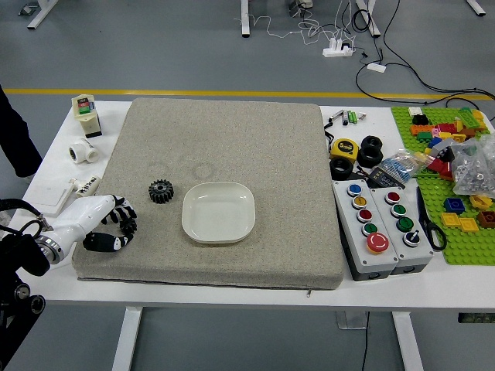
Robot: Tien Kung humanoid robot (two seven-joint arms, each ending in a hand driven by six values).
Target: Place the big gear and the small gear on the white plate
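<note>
White plate (218, 212) sits on the grey mat (232, 267), nothing placed on it; big gear (161, 191), black, toothed, lies on the mat just left of the plate, a bit toward its far side, not touching it; left hand (110, 224), white with black fingers, reaches in left of the plate, short of the big gear on the near side; its fingers are curled around the small gear (128, 225), thumb on the near side, so gripping it; small gear is mostly covered by the fingers, left of the plate and apart from it; can't tell if it touches the mat; right hand out of view, can't tell its fingers; far left of the plate, on the white table (193, 295): white pipe fitting (83, 151), upright box (87, 116) beyond it, flat white box (52, 197) nearer; well right of the plate: two button boxes (383, 228) side by side, one with a big red button (377, 243); black scissors (430, 220) against their right side; yellow tape measure (344, 149) and black rings (370, 151) right of the plate and farther back; farthest right of it, green baseplate (464, 253) with coloured bricks (444, 130) and a clear bag (473, 164) on it.
</note>
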